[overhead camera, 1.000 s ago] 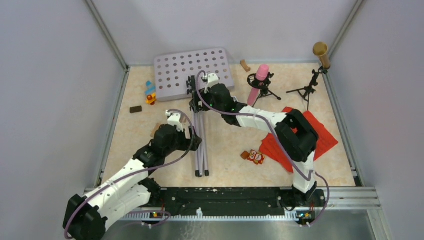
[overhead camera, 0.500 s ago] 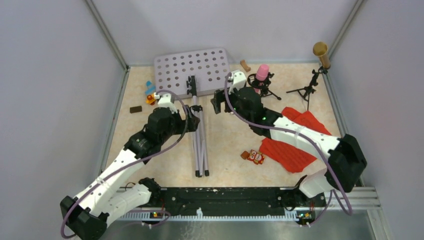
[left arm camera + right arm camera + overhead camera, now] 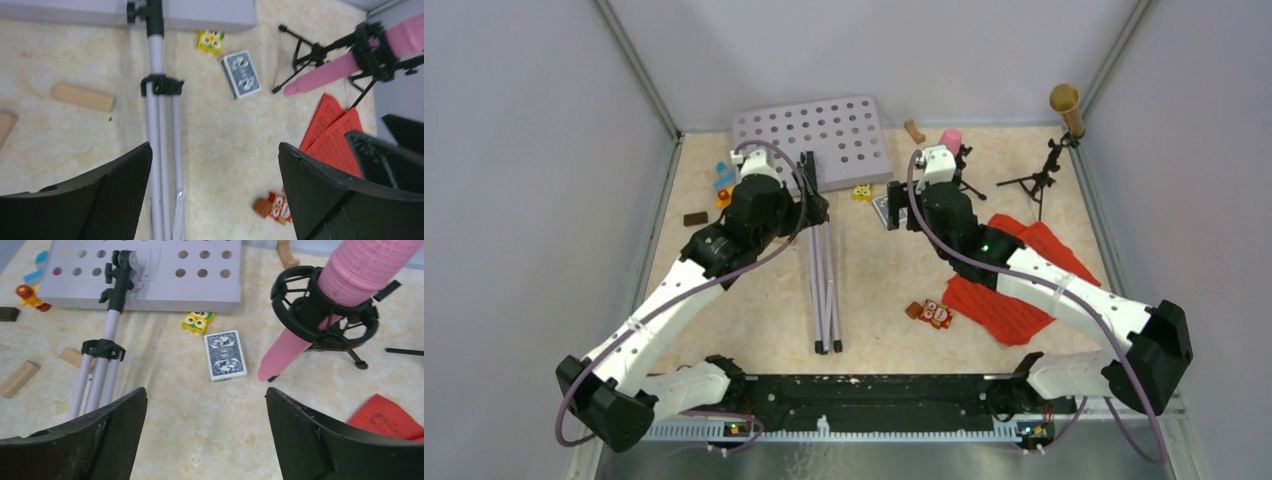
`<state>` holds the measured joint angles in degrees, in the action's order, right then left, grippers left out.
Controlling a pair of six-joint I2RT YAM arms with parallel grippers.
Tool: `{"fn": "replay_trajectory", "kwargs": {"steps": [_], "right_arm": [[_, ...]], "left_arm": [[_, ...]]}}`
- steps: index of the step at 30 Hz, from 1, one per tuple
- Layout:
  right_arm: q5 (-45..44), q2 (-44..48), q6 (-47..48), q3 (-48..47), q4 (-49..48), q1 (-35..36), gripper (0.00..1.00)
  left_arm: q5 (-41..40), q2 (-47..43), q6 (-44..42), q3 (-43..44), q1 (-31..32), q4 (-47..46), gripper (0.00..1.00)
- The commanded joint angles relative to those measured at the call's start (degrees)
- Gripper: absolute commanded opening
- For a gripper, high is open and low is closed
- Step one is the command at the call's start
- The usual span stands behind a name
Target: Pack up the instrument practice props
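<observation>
walls: plain pale grey panels on three sides, back wall [image 3: 874,50], left wall [image 3: 524,200] and right wall [image 3: 1194,200], all pretty matte

tabletop: beige marble-look tabletop [image 3: 874,290], creamy with faint veins in the close-up views

frame: silver corner posts [image 3: 639,70] run up where the walls meet, with matching side edging [image 3: 646,260] along the table's left and right

near edge: a black rail [image 3: 874,395] runs across the front, then a brushed metal sheet [image 3: 874,460] right below it

light: soft and even, shadows barely there
</observation>
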<state>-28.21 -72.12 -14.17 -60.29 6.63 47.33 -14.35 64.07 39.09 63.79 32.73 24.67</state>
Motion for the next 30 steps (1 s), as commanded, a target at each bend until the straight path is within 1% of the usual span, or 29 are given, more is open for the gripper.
{"fn": "replay_trajectory", "kwargs": {"steps": [1,3,5,7,9,11,13,17,20,22,25,27,30], "right_arm": [[-4.9,3.9,2.7,1.3,4.6,-2.5,0.88],[-0.7,5.5,2.2,3.2,5.5,-6.9,0.88],[5.5,7.5,1.2,6.8,3.3,-12.5,0.88],[11.9,8.7,0.9,9.9,0.4,-17.9,0.88],[17.1,8.7,0.6,11.8,-1.7,-22.8,0.88],[20.4,7.7,0.4,13.6,-4.5,-27.4,0.87],[22.9,5.7,0.3,15.9,-11.3,-31.8,0.87],[27.5,-1.1,1.4,19.1,-30.3,-35.7,0.87],[32.4,-8.0,1.9,16.2,-37.8,-37.7,0.87],[33.8,-12.7,2.6,13.5,-40.6,-38.9,0.87],[38.2,-19.8,1.0,11.3,-47.2,-41.9,0.88],[43.2,-23.8,-0.9,11.7,-55.7,-43.9,0.87],[47.7,-29.6,-2.4,12.1,-68.5,-45.8,0.86]], "left_arm": [[2.6,-7.2,3.5,-0.4,-0.1,19.2,0.99],[4.3,-11.7,4.7,-3.9,-0.1,21.2,0.99],[8.1,-19.8,2.8,-9.6,0.0,13.2,0.99],[9.5,-24.0,1.9,-12.9,-0.1,8.9,0.99],[10.3,-25.0,-0.6,-12.8,-0.1,7.6,0.99],[10.6,-24.3,-3.8,-11.8,-0.1,7.6,0.99],[10.6,-23.5,-6.1,-11.1,-0.1,7.5,0.99],[12.0,-24.0,-7.7,-11.5,-0.1,5.2,0.99],[13.2,-25.9,-8.6,-13.1,-0.1,2.4,0.99],[13.6,-27.1,-9.9,-14.1,-0.1,1.3,0.99],[14.0,-28.9,-12.0,-15.3,-0.1,-0.4,0.99],[14.1,-30.1,-13.4,-16.5,-0.1,-2.0,0.99],[14.1,-31.4,-15.1,-17.7,-0.1,-4.1,0.99]]}}
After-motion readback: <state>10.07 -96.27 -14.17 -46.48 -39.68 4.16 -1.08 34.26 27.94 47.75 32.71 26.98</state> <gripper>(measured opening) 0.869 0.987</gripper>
